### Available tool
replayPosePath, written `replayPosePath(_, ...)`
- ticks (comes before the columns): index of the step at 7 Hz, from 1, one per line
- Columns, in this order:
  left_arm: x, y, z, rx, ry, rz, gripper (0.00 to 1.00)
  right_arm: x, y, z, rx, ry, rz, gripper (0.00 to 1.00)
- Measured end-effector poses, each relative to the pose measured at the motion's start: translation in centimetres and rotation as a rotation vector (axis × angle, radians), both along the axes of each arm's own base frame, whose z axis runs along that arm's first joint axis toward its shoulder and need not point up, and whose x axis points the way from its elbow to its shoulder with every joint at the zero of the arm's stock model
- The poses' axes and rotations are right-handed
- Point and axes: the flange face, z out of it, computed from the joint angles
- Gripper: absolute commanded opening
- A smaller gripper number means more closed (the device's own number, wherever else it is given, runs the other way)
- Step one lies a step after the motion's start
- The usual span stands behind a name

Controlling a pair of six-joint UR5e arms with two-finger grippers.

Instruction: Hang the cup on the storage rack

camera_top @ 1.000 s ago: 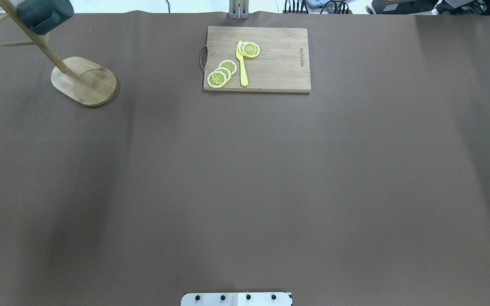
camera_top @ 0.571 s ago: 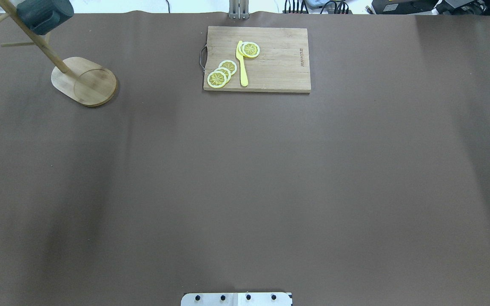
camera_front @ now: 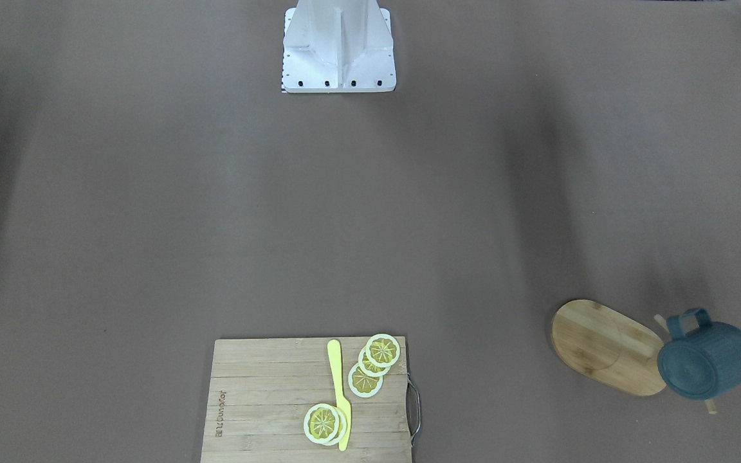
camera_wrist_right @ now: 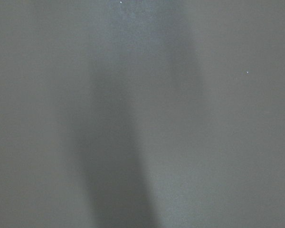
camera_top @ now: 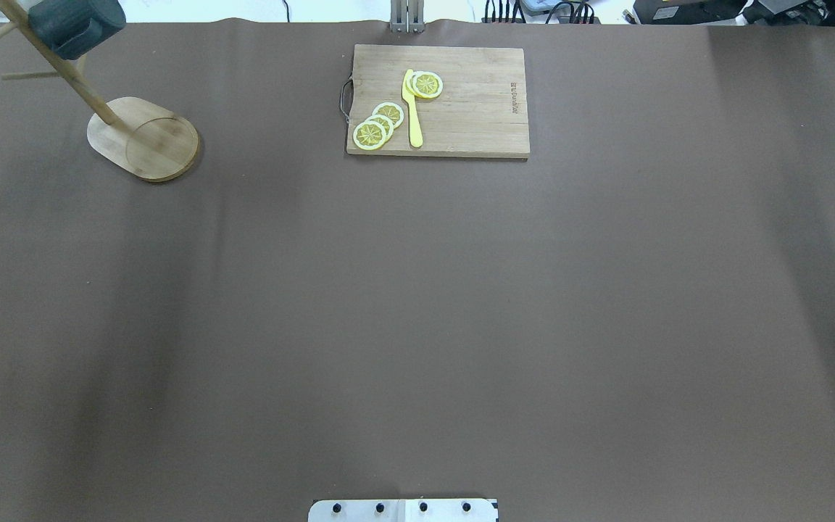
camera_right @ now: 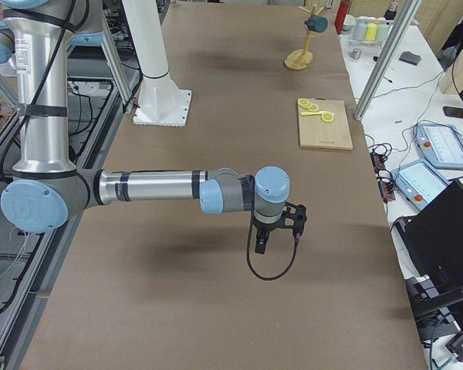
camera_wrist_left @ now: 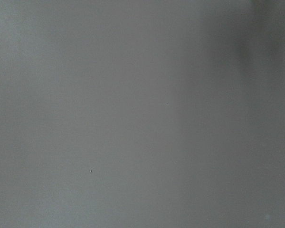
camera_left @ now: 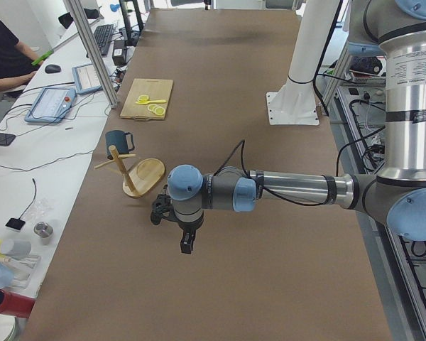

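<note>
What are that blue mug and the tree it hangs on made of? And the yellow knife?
The cup looks matte ceramic, maybe plastic: dull teal, no glints. The storage rack looks unpainted bamboo or pale wood: grain strips on its oval base. The yellow knife seems plastic: one bright colour.

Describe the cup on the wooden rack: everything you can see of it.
The cup is a dark teal-blue mug with a matte look, what seems to be faint ribbing on its side, and a loop handle of the same colour. It hangs high on the storage rack, tipped onto its side, with one round end toward the front-facing camera and the handle toward the robot. It is off the table. Only the rack seems to touch it. Its inside is hidden.
</note>
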Motion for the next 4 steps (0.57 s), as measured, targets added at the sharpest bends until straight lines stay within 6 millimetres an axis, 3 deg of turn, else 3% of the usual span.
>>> replayPosePath(4,0.0,-0.51,-0.49,-0.018,0.001,-0.027,0.98,-0.01,0.16,0.15,-0.004,0.001,-0.001,1.0)
